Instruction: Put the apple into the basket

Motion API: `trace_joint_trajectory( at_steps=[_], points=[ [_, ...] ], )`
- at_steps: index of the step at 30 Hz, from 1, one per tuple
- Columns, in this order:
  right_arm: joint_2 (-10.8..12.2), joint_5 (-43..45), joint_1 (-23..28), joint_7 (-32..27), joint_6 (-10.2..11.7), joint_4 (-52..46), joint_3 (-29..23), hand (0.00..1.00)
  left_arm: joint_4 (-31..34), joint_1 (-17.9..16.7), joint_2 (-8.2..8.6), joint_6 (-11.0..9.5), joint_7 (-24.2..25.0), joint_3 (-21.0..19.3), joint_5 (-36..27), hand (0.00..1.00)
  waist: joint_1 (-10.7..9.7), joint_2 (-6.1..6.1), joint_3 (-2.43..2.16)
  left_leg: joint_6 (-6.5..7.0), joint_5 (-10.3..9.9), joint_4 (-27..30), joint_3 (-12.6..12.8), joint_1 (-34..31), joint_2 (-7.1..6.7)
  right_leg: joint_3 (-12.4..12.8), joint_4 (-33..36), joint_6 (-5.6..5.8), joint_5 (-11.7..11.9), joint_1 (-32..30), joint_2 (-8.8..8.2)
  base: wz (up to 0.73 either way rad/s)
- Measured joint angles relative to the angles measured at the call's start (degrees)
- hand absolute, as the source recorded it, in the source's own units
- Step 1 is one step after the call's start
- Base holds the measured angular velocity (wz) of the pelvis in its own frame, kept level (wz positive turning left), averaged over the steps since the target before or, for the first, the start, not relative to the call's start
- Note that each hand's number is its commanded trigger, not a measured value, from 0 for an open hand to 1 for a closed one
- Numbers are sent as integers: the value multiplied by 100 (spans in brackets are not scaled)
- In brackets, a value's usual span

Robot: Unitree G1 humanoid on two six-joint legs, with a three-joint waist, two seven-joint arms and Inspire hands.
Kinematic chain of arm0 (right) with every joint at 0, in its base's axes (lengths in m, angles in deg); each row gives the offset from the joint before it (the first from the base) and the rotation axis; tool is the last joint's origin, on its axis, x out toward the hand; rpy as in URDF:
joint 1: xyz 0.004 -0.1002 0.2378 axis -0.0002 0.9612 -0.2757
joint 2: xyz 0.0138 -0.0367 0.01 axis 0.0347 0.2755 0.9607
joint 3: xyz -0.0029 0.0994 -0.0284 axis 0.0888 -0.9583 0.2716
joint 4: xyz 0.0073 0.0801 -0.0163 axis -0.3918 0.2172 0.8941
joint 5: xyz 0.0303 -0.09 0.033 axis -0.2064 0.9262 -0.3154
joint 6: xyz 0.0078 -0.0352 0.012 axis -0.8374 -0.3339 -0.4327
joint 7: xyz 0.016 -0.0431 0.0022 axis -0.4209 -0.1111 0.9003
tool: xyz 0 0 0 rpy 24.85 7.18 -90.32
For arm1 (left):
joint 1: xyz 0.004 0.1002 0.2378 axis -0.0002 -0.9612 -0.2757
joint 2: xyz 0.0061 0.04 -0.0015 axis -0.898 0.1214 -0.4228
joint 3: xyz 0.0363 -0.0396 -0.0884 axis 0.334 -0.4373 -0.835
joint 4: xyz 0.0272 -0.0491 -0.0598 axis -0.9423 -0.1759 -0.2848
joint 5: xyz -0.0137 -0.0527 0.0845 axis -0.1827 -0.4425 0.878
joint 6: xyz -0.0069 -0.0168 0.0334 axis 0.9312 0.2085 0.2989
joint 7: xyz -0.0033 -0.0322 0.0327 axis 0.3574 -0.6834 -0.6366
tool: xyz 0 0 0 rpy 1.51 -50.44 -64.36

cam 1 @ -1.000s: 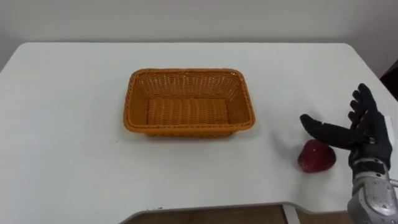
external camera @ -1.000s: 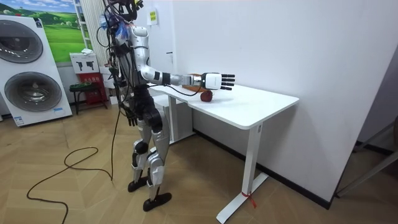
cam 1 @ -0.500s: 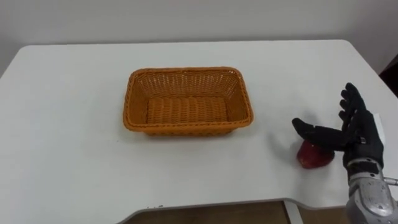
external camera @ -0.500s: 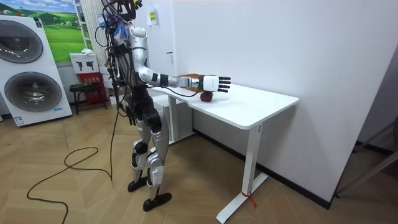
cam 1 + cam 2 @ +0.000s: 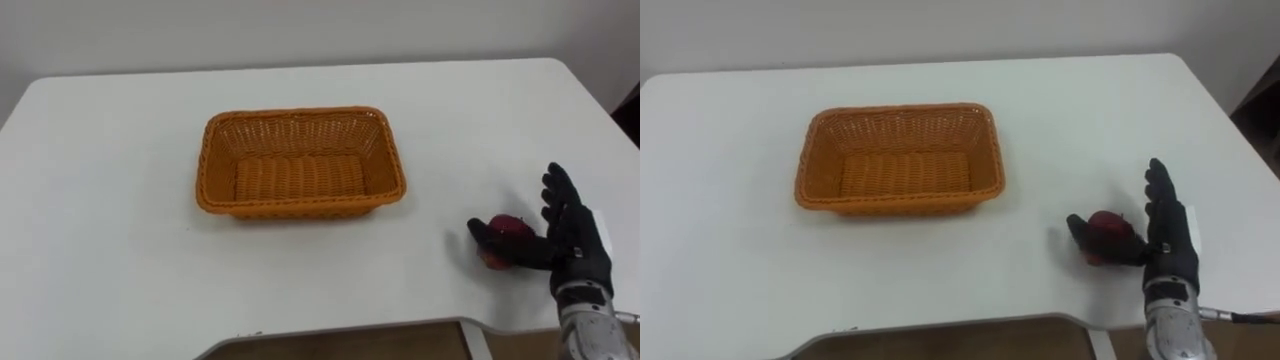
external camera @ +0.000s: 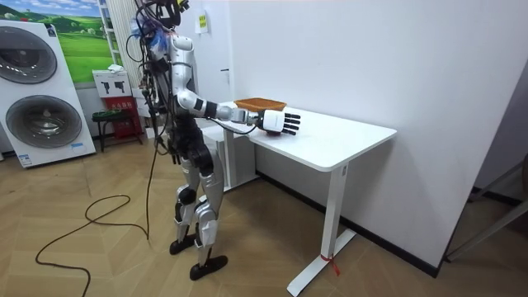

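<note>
Closing the right hand (image 5: 572, 245) is where you could lose the apple (image 5: 512, 228). It rests on the table (image 5: 120, 250), well to the right of the basket (image 5: 300, 118) and nearer the front edge than the basket is. Your hand stands spread around it. The fingers (image 5: 558, 190) are straight and upright on the side away from the basket, and the thumb (image 5: 497, 243) reaches low across the apple's near face. Whether either one presses the fruit yet, I cannot tell.

If you squeeze with the thumb that low, I think the round apple may pop upward. It could also squirt out toward the basket, or roll for the front edge. Get the fingers curled over its far side first. On the way to the basket, carry it high: a low pass would likely clip the rim and shove the light wicker along.
</note>
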Motion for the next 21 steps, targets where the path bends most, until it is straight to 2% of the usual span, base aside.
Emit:
trace_joint_trajectory(
  at_steps=[5, 12, 13, 14, 18, 21],
  points=[
    [0, 420, 116, 116, 42, 0, 57, 0, -54, 79, -57, 0, -55, 203, -2, 0, -15, -46, 11, 1, 0, -11, 1, 12, -1, 10, 6, 1, 0, -12, 5, 0],
    [0, 591, 187, 116, 97, -1, 86, 0, -52, 95, -71, 0, -55, 212, -9, 0, -28, -89, 4, 1, -1, -30, 0, 1, -1, 14, -4, 1, 0, -10, 8, 0],
    [1, 610, 200, 116, 114, 0, 87, 35, -49, 96, -72, 0, -54, 212, -11, 0, -28, -90, 3, 1, -1, -30, -1, 0, -1, 14, -6, 1, 0, -9, 8, 0],
    [1, 662, 203, 116, 125, 4, 98, 100, -43, 101, -72, 0, -50, 213, -12, 0, -32, -94, 2, 1, -1, -30, -1, -2, -1, 14, -7, 1, 0, -10, 8, 0],
    [1, 750, 191, 103, 311, 193, 126, 100, 14, 117, -72, -48, -50, 214, -57, 0, -30, -110, -8, 1, -1, -34, -2, 4, 1, 15, -8, 1, 0, -3, 10, 0],
    [6, 910, 173, 71, 410, 315, -41, 100, 36, 92, -71, -109, -50, 214, -58, 0, -26, -111, -12, 1, -1, -34, -1, 23, 4, 21, -4, 1, 1, 15, 15, 0]
  ],
)
